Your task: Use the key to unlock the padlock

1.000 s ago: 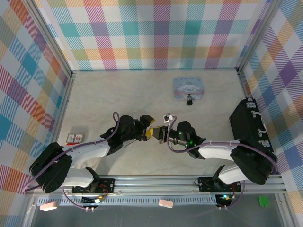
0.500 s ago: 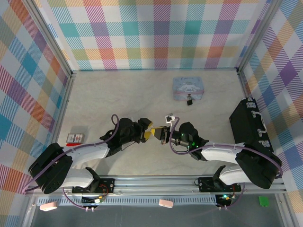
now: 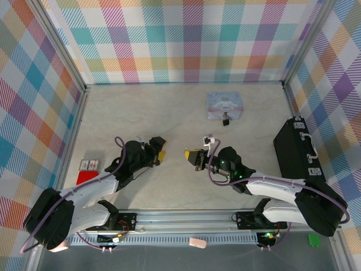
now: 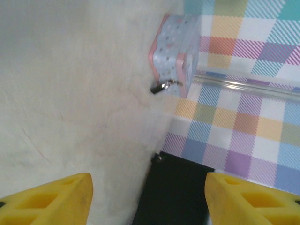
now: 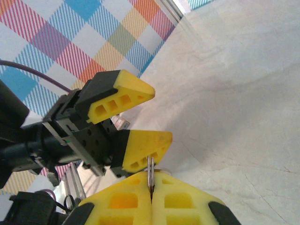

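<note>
The dark padlock (image 3: pixel 225 120) hangs at the front of the pale blue tin (image 3: pixel 225 105) at the back right; in the left wrist view the padlock (image 4: pixel 159 87) dangles from the tin (image 4: pixel 174 51). My right gripper (image 3: pixel 193 156) is in mid-table, shut on the thin silver key (image 5: pixel 150 171), which stands edge-on between its yellow pads (image 5: pixel 126 201). My left gripper (image 3: pixel 159 153) is a short gap to its left, open and holding nothing. In the right wrist view the left gripper (image 5: pixel 133 115) faces the key, apart from it.
A black case (image 3: pixel 302 152) lies along the right wall, also in the left wrist view as a black case (image 4: pixel 173 192). A small red and white box (image 3: pixel 88 165) sits near the left wall. Plaid walls enclose the table (image 3: pixel 141 113).
The two grippers were together at mid-table. The left arm has drawn back to the left with open jaws, and the right gripper keeps hold of the key.
</note>
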You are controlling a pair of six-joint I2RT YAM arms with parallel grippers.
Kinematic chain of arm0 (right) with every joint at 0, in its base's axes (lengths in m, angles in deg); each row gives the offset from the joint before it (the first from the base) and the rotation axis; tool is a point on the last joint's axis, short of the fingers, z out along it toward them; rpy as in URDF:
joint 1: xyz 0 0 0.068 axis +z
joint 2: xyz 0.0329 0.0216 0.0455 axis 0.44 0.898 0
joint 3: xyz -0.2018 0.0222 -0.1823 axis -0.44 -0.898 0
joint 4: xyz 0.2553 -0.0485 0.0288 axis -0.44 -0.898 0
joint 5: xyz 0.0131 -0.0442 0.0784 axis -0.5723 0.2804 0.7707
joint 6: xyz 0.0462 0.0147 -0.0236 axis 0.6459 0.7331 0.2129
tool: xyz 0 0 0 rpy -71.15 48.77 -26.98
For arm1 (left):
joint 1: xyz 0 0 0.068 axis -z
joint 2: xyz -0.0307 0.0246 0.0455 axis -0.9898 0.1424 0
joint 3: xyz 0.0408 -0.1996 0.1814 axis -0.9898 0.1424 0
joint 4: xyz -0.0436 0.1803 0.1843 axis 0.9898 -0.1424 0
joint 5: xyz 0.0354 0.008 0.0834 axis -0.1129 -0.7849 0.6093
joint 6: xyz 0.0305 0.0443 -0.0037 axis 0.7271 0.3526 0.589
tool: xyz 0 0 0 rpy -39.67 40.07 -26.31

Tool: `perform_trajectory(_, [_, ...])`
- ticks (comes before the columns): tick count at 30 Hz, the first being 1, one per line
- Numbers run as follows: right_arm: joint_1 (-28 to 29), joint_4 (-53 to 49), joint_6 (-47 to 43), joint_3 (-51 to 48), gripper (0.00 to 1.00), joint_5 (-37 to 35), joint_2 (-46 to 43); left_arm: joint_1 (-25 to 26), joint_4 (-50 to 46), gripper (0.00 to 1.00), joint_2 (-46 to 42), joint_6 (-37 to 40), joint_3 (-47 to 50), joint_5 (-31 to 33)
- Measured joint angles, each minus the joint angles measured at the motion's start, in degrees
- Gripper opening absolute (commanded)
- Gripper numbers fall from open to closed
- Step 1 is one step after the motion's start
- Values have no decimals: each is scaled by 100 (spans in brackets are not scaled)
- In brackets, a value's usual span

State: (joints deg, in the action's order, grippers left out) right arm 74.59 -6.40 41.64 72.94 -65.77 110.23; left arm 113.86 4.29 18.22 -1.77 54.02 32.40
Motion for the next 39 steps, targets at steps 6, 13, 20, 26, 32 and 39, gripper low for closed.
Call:
perform_trajectory(6, [-350,-402,363,96,0,101,-269,-57,-262,75,-885,2562,-238,-444])
perform_trajectory(13, [-498,-890,789,573,0,476,-271,490,184,69,-1585,5455,278,-505])
perform_trajectory(20, [-479,-997,1209,949,0,844,-304,898,981,60,-1191,7412,605,-433])
perform_trajectory(26, [-251,-1056,1392,1043,0,922,-339,994,1419,47,-492,8450,586,-442])
perform_trajectory(32, [2,-1054,1519,1043,0,927,-339,1021,1646,34,-39,8996,417,-455])
perform_trajectory(39, [39,-1051,1628,1043,0,879,-337,1021,1910,28,57,9171,369,-603])
